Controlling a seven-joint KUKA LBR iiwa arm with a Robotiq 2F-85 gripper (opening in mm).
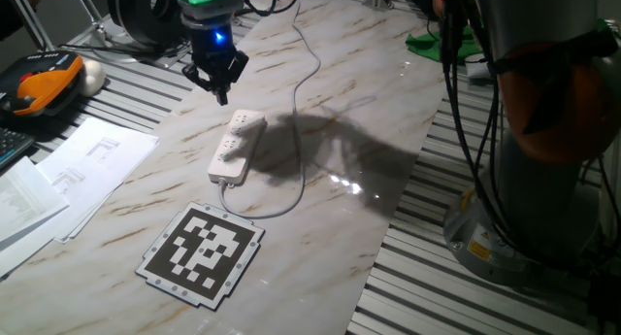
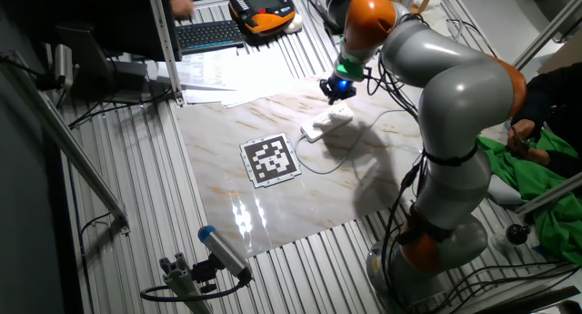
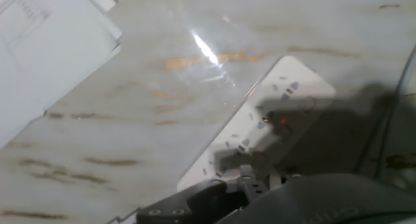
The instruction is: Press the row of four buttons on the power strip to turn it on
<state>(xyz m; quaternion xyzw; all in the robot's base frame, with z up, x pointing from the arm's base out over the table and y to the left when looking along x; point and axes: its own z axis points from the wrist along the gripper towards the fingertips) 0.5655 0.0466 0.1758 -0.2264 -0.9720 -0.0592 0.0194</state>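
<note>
The white power strip (image 1: 236, 146) lies on the marble table top (image 1: 340, 73), long axis running away from the marker board. Its thin white cable (image 1: 291, 194) loops off the near end. My gripper (image 1: 219, 90) hangs above and a little beyond the strip's far end, not touching it; the other fixed view shows the gripper (image 2: 336, 91) just above the strip (image 2: 327, 125). In the hand view the strip (image 3: 260, 120) runs diagonally, blurred, with a small red glow (image 3: 284, 121) on it. I cannot make out single buttons. Dark hand parts fill the bottom edge.
A black-and-white marker board (image 1: 204, 252) lies in front of the strip. Loose papers (image 1: 92, 160) overlap the table's left edge, with an orange-black pendant (image 1: 44, 83) behind them. The arm's base (image 1: 543, 131) stands at the right, and a green cloth (image 1: 441, 44) lies at the back.
</note>
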